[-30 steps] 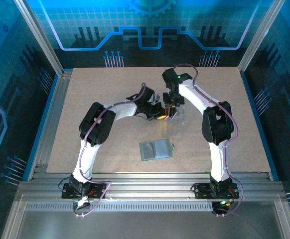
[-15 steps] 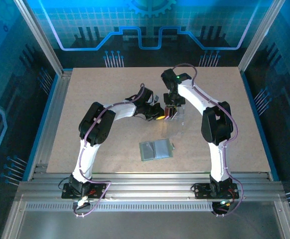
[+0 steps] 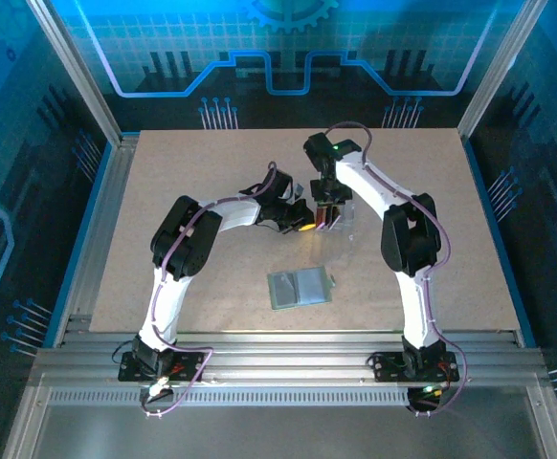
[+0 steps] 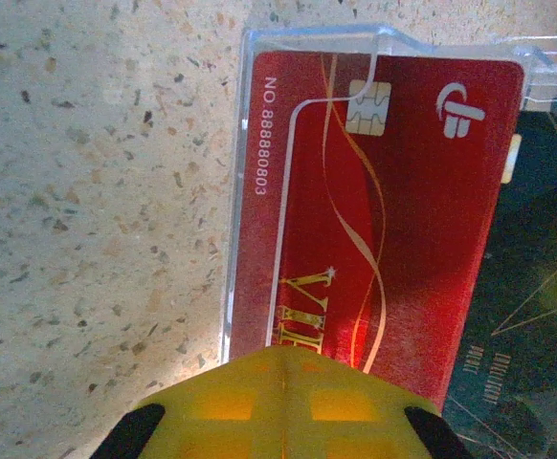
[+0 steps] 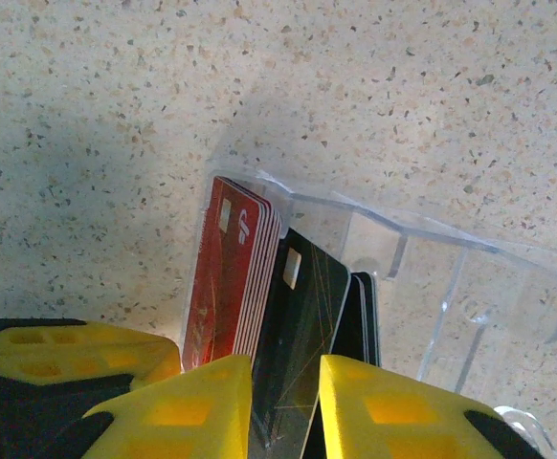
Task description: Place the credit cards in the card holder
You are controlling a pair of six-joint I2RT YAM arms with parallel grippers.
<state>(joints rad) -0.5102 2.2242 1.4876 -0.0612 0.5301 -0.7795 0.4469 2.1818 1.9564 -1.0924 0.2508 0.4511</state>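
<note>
Your right claw [image 5: 285,378] is partly open at the black card [image 5: 298,306]. The card stands on edge between the two yellow fingers [image 5: 197,402] and sticks out past their tips into the clear plastic rack [image 5: 432,277]. Just to the left of that claw, touching the black card's side, is the red card [image 5: 219,277], which shows several thin edges like a small stack. On the claw's other side a second dark card [image 5: 360,316] stands close behind the one between your fingers.

Your left claw [image 4: 284,368] is shut, its two yellow fingers pressed together with no gap. The red card [image 4: 384,239] lies face-on straight ahead of its tips, and the card's near edge disappears under them. You cannot tell from here whether the tips press on the card or just cover it. The rack's clear wall [image 4: 298,38] frames the far and left edges of the card, and a dark card [image 4: 537,287] sits just to the claw's right.

From above, the left claw [image 3: 302,225] and right claw [image 3: 328,212] sit side by side, almost touching, at the rack in the middle of the desk [image 3: 192,172]. The card holder [image 3: 300,287] lies flat on the desk, well apart from both claws, on the side toward the arm bases and roughly between the two arms.
</note>
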